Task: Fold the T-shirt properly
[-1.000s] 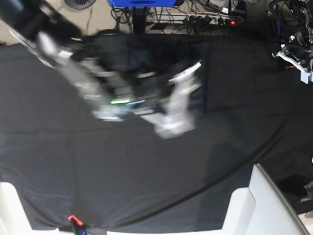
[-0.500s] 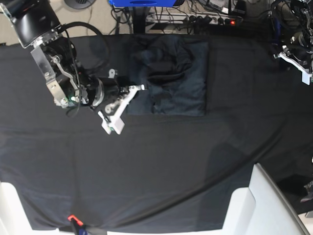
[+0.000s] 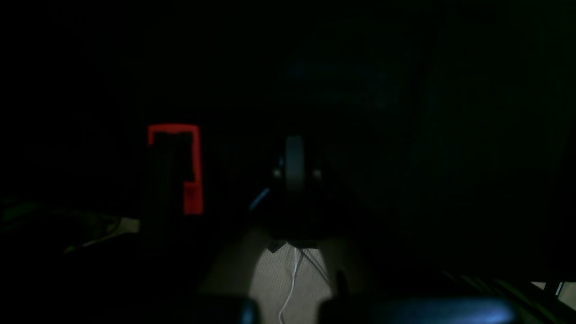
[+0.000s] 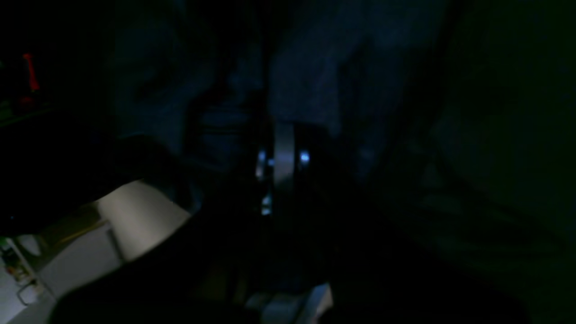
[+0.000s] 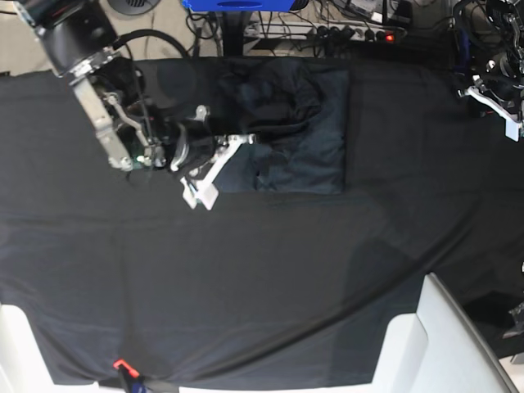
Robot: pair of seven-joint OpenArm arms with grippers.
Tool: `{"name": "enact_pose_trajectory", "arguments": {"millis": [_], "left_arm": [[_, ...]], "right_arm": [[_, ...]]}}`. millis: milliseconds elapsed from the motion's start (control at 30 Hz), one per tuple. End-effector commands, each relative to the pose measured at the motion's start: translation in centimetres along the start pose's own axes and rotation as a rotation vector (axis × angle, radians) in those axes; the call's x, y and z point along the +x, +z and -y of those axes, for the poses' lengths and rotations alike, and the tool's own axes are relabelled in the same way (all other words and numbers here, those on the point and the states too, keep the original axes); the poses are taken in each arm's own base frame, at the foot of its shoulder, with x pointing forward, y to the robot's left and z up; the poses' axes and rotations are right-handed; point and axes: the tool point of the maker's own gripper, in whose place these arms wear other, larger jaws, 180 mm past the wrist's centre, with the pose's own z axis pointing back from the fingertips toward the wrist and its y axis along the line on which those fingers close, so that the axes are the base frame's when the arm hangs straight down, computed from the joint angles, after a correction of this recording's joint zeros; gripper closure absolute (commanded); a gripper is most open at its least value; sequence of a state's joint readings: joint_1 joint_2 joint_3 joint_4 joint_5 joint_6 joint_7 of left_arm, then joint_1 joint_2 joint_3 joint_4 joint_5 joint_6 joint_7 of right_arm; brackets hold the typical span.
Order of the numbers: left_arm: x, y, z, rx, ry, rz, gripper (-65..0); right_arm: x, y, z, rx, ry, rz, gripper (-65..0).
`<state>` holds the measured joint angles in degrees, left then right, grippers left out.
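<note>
The T-shirt [image 5: 286, 135] lies as a folded dark grey rectangle at the back middle of the black tablecloth [image 5: 246, 270], its upper layer rumpled. My right gripper [image 5: 223, 164] sits at the shirt's left edge, low over the cloth. In the right wrist view its fingers [image 4: 283, 153] form one pale bar, so the gripper is shut, with dim bluish shirt fabric [image 4: 306, 67] behind it. That view is too dark to tell whether cloth is pinched. My left gripper [image 5: 491, 97] hovers over the table's far right corner, away from the shirt, and its fingers [image 3: 294, 166] are shut on nothing.
A white moulded part [image 5: 434, 344] rises at the front right and another [image 5: 16, 352] at the front left. Cables and a power strip with a red light [image 5: 389, 37] run behind the table. The left wrist view shows floor and a red frame [image 3: 175, 166].
My right arm swept back from over the shirt to its left side and shut its jaws, then edged slightly right toward the shirt's edge. The left arm has not moved.
</note>
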<state>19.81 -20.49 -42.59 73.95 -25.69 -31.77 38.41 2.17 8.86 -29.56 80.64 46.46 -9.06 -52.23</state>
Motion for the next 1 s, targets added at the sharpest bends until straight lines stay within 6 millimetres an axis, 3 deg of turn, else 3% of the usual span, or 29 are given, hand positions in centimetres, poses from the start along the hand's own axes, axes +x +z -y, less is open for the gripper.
{"name": "enact_pose_trajectory", "arguments": {"millis": [0,233,400,700,833,967], "left_arm": [[1.5,0.5,-0.7,0.009,-0.018,0.036,0.0],[1.4,0.5,-0.7,0.009,-0.019,0.035,0.0],[1.5,0.5,-0.7,0.009,-0.018,0.036,0.0],[1.4,0.5,-0.7,0.009,-0.019,0.035,0.0],[1.4,0.5,-0.7,0.009,-0.019,0.035,0.0],[1.4,0.5,-0.7,0.009,-0.019,0.035,0.0]], "right_arm": [[1.7,0.3,-0.8,0.02,0.012,0.037,-0.8],[3.3,0.2,-2.3,0.044,0.022,0.055,-0.8],[2.4,-2.2,-5.1,0.06,0.083,-0.014,-0.8],[3.5,-5.9,-9.5,0.055,0.196,-0.029,-0.8],[6.5,-5.4,-10.7,0.055,0.221,0.027,-0.8],[9.7,-5.0,-10.1,0.022,0.231,0.095,-0.8]]}}
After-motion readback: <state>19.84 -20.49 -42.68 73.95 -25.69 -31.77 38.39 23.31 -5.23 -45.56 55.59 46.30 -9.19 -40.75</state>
